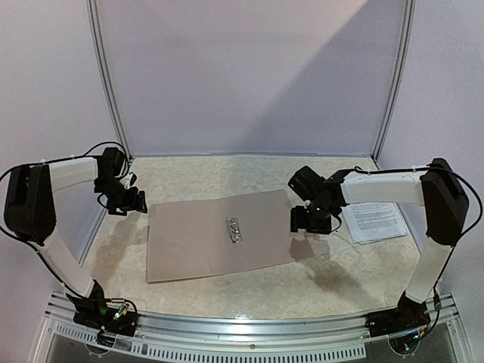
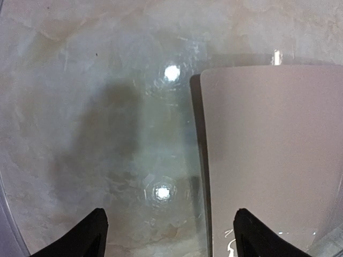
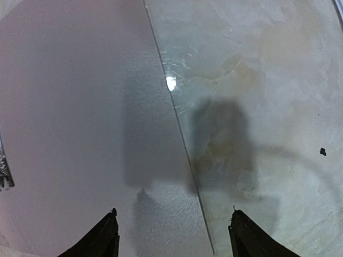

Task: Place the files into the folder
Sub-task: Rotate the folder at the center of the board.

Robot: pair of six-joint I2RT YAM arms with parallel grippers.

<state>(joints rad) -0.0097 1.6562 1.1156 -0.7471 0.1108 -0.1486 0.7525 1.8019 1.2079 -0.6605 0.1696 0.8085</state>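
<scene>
The folder [image 1: 189,242] lies opened out flat on the counter [image 1: 340,272], a thin tan-brown card spread wide, turned slightly so its right half sits farther back than its left. A faint crease runs down its middle, and just right of that crease a small metal clip [image 1: 236,229] lies on the inner face. The files [image 1: 378,221], white sheets printed with lines of black text, lie flat, face up, to the folder's right and apart from it.
</scene>
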